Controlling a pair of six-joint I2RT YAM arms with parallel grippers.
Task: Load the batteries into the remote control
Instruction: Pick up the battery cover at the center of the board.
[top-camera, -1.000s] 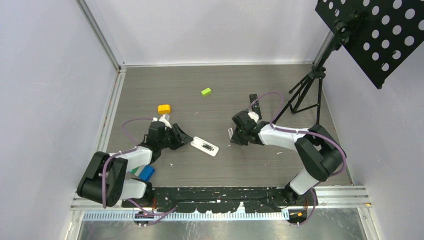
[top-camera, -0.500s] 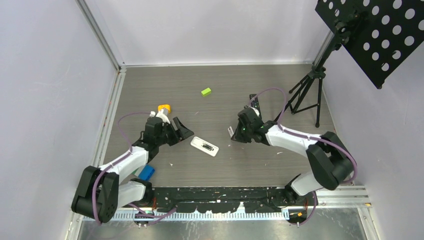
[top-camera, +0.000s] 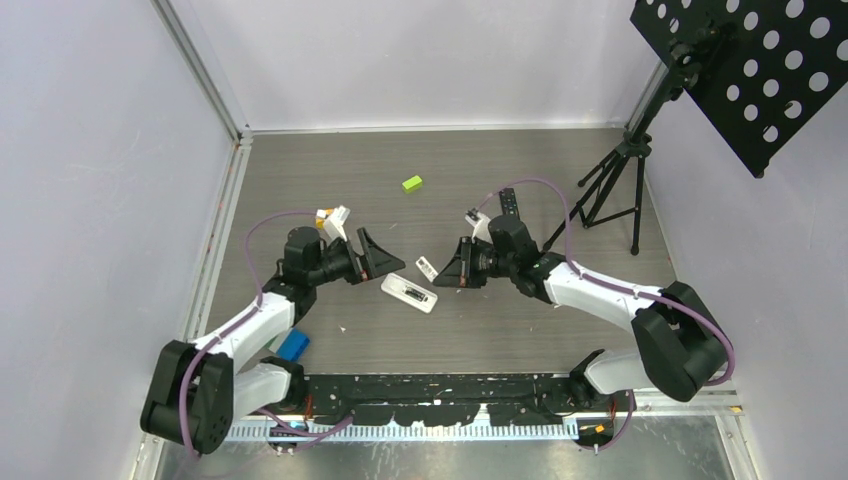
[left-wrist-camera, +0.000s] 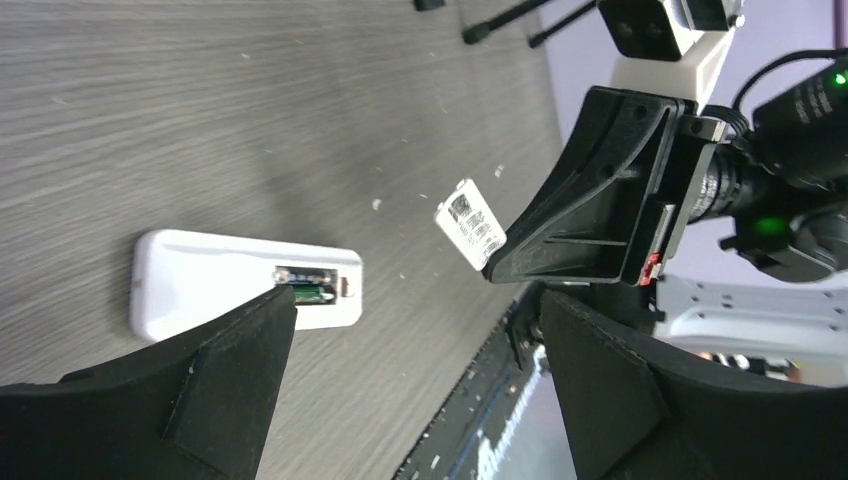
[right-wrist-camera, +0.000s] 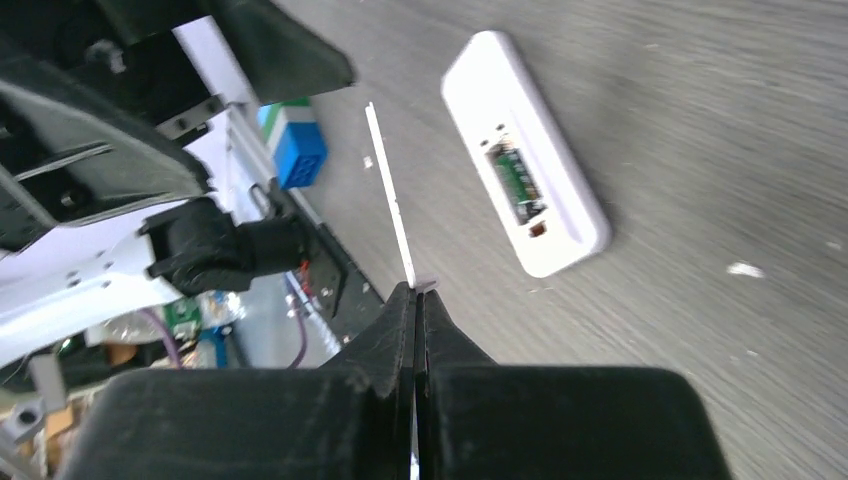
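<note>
**One cover off, no cells seen going in**

Little of the loading itself can be counted as done. The remote control, a white slab, lies flat on the surface between the two arms. Its battery bay is uncovered and faces up. The right jaws are pressed together on a thin white cover plate. They pinch it by one edge and hold it in the air just beside the remote, and a barcode label shows on one face. By its shape the plate is judged to be the bay's lid, so the opening step looks finished.

The left jaws stand spread wide with nothing between them. They hang close to the remote on its other side, pointed toward it.

As for the batteries, no loose cell can be made out on the surface in any view. Inside the bay there is green and dark detail, with a small reddish spot at one end. It is too small to say whether that is bare board and contacts or a cell already seated.

On this reading, the cells must be found, picked up and seated in the bay the right way round. The cover must then be brought back down and closed. A green block and a blue block lie well apart from the remote and seem to have no part in the job.
</note>
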